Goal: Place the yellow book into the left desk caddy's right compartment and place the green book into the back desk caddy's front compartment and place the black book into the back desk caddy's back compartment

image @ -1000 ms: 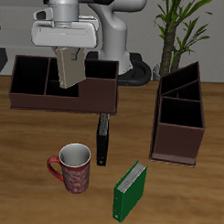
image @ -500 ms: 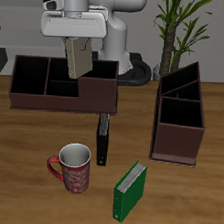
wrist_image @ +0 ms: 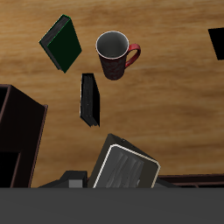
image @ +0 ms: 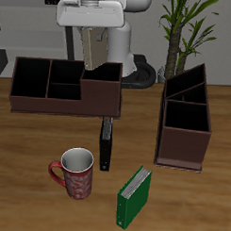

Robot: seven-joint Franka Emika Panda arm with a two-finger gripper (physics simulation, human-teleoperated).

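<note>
A wooden desk (image: pixel 31 143) fills the scene, with a potted plant (image: pixel 183 25) standing behind it. The pincer (image: pixel 93 34) hangs high above the back desk caddy (image: pixel 64 87) and is clamped on the yellow book (image: pixel 94 49), which hangs upright below it, over the caddy's taller end section. In the wrist view the same book (wrist_image: pixel 125 166) shows close up as dark grey page edges with a pale border, with the desk far below it.

The back desk caddy is a wide dark brown box lying long side on, its low pockets open at the top. The left desk caddy (image: pixel 186 118) stands well apart from it, end on, tilted slightly, with its pockets running away toward the plant.

The black book (image: pixel 106 143) stands on its edge on the desk just in front of the back caddy's taller end, long and narrow, pointing toward the front edge. Beside it, nearer the front, stands a red patterned mug (image: pixel 75 173) with a white inside and its handle turned away from the book. The green book (image: pixel 135 196) stands on its edge near the front edge of the desk, white page edges showing, apart from both the mug and the black book.
</note>
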